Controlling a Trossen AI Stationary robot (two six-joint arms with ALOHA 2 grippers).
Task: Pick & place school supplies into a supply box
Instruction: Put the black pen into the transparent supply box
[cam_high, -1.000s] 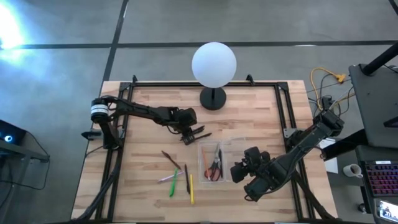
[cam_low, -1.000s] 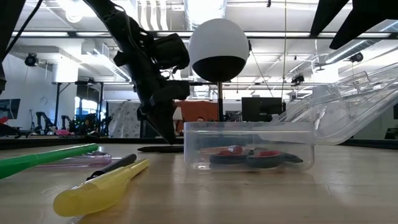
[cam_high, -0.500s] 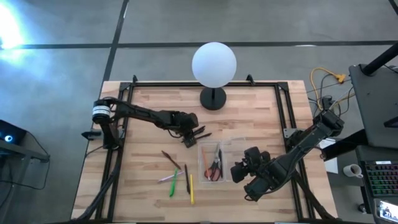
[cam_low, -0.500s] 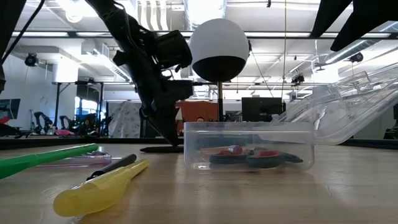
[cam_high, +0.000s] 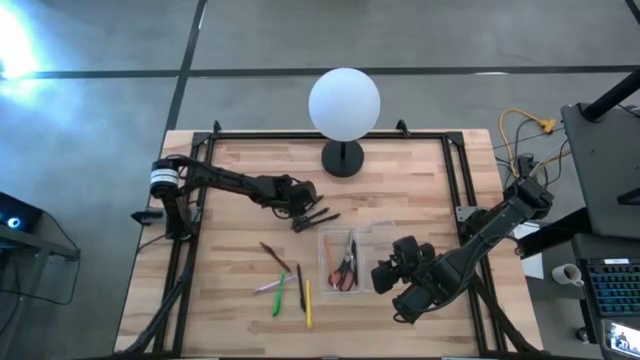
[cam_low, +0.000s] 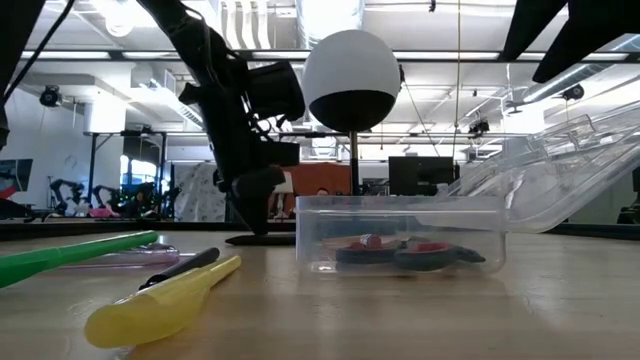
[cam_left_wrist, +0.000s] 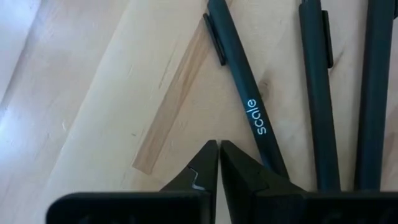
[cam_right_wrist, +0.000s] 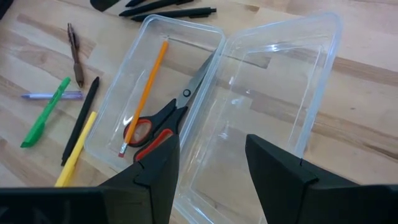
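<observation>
High view puts the clear box near the middle of the table, lid swung open toward the right arm, so its tray is free to load from above. Scissors and an orange pencil already lie inside. Just beyond the box's far end lie three black pens, and the left gripper sits low beside them with its fingers pressed together on nothing, probably lining up a grab. The right gripper hovers over the open lid, fingers spread and empty, apparently waiting. Left of the box lie a green pen, a yellow pen, a black pen, a pale pen and a brown pencil, all loose. A globe lamp stands at the far edge, clear of the work.
</observation>
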